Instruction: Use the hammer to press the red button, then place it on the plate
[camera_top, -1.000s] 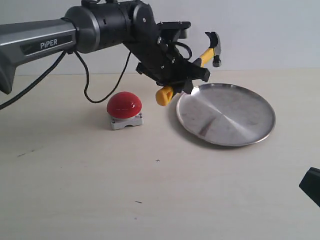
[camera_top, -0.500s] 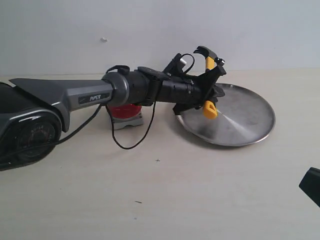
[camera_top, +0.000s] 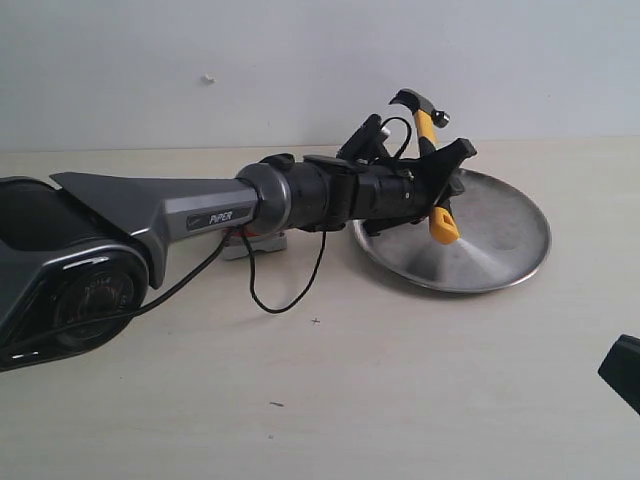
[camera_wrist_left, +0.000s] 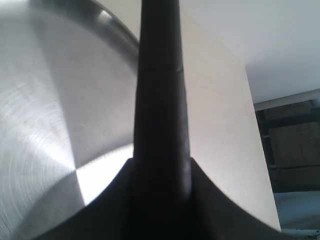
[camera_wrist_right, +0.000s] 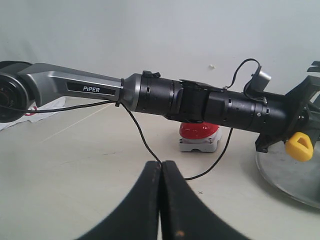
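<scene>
My left gripper (camera_top: 440, 190) is shut on the hammer (camera_top: 428, 130) by its handle, over the near-left part of the silver plate (camera_top: 515, 255). The hammer stands nearly upright, steel head up and yellow end (camera_top: 444, 226) just above the plate. In the left wrist view the dark handle (camera_wrist_left: 160, 100) runs between the jaws, with the plate (camera_wrist_left: 45, 125) behind it. The red button (camera_wrist_right: 199, 131) sits left of the plate. In the exterior view the arm hides all of it except its grey base (camera_top: 262, 245). My right gripper (camera_wrist_right: 161, 170) is shut and empty, well above the table and facing the button.
The left arm (camera_top: 220, 215) stretches low across the table from the left, with a black cable (camera_top: 285, 300) looping down from it onto the tabletop. A dark part of the right arm (camera_top: 625, 370) shows at the lower right edge.
The left arm has dropped and reached right, carrying the hammer from beside the button to over the plate and turning it more upright. The arm now hides the button. The right gripper has not moved.
</scene>
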